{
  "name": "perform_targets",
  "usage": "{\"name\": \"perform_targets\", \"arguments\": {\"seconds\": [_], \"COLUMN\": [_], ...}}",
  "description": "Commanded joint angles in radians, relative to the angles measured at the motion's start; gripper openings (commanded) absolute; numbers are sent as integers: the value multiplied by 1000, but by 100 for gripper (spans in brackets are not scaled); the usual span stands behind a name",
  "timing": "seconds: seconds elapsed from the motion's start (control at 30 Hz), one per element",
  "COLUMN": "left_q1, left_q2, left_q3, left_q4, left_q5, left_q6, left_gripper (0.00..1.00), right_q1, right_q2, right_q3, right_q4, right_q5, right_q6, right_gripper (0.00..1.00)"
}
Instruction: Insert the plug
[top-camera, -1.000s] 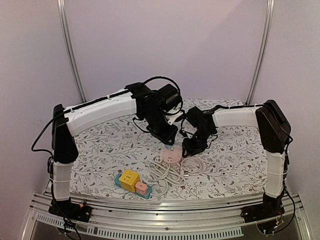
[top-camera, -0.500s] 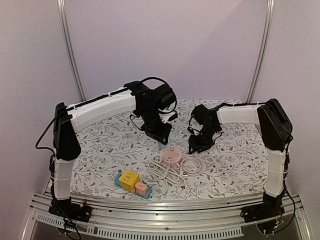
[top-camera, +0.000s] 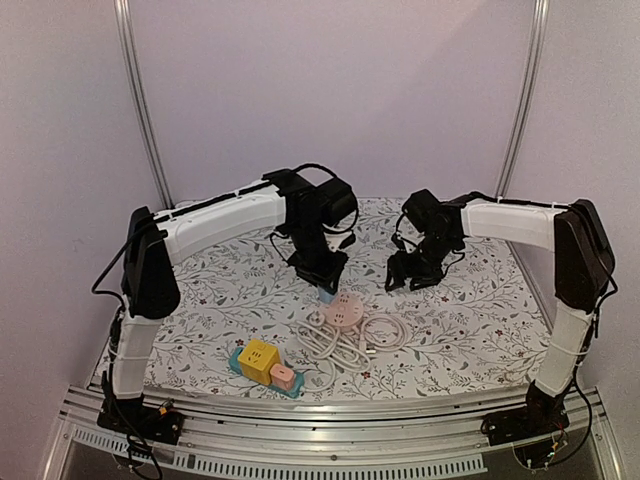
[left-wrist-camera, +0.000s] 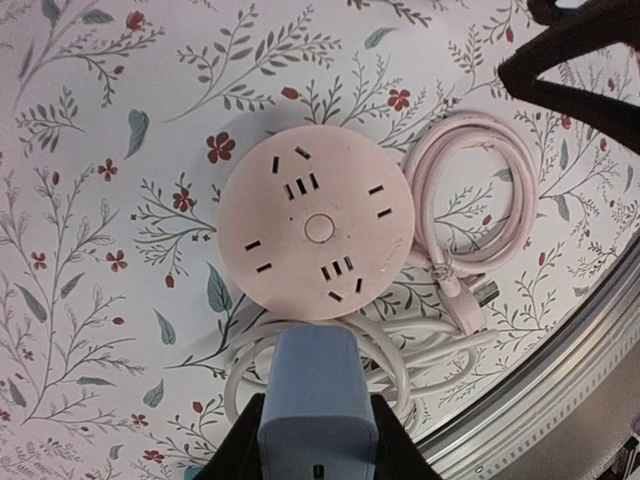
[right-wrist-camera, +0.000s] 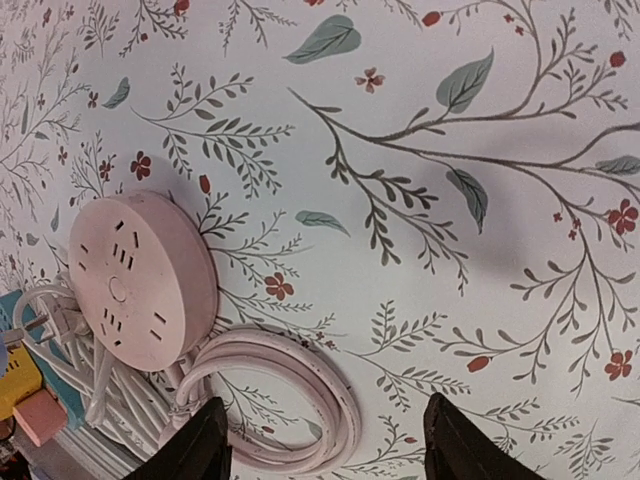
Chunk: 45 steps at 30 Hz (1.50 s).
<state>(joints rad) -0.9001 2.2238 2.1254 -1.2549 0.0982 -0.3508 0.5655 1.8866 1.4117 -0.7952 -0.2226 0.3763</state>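
Note:
A round pink power socket (top-camera: 344, 310) lies on the flowered tablecloth, its top face with several slot sets showing in the left wrist view (left-wrist-camera: 314, 228) and the right wrist view (right-wrist-camera: 135, 280). My left gripper (top-camera: 325, 285) is shut on a light blue plug adapter (left-wrist-camera: 317, 400) and holds it above the socket's near edge, apart from it. The plug (top-camera: 326, 295) shows as a small blue tip under the fingers. My right gripper (top-camera: 412, 278) is open and empty, to the right of the socket, above bare cloth and the coiled pink cable (right-wrist-camera: 290, 400).
A pink coiled cable with its own plug (left-wrist-camera: 470, 300) and a white coiled cable (top-camera: 335, 345) lie by the socket. A yellow cube socket (top-camera: 257, 360) with a pink block on a teal base sits near the front edge. A metal rail (top-camera: 320, 415) runs along the front.
My left gripper with the blue plug has moved slightly right and down, closer over the pink socket. My right gripper has pulled back to the right and away from the socket.

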Motion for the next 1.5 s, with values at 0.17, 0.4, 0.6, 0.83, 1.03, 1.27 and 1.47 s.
{"name": "perform_targets", "arguments": {"seconds": [0.17, 0.4, 0.6, 0.83, 1.03, 1.27, 1.47], "left_q1": [22, 26, 29, 30, 33, 35, 38], "left_q2": [58, 78, 99, 116, 128, 135, 141], "left_q3": [55, 57, 65, 65, 67, 61, 59], "left_q4": [-12, -5, -3, 9, 21, 35, 44], "left_q5": [7, 1, -17, -24, -32, -53, -67], "left_q6": [-22, -40, -60, -69, -83, -92, -105], "left_gripper": [0, 0, 0, 0, 0, 0, 0], "right_q1": [-19, -26, -28, -32, -33, -35, -37], "right_q2": [-107, -159, -179, -187, -185, -184, -186], "right_q3": [-87, -132, -174, -188, -188, -203, -206], "right_q4": [3, 3, 1, 1, 1, -2, 0], "right_q5": [-7, 19, 31, 39, 42, 60, 65], "right_q6": [17, 18, 10, 0, -5, 3, 1], "right_gripper": [85, 93, 93, 93, 93, 92, 95]}}
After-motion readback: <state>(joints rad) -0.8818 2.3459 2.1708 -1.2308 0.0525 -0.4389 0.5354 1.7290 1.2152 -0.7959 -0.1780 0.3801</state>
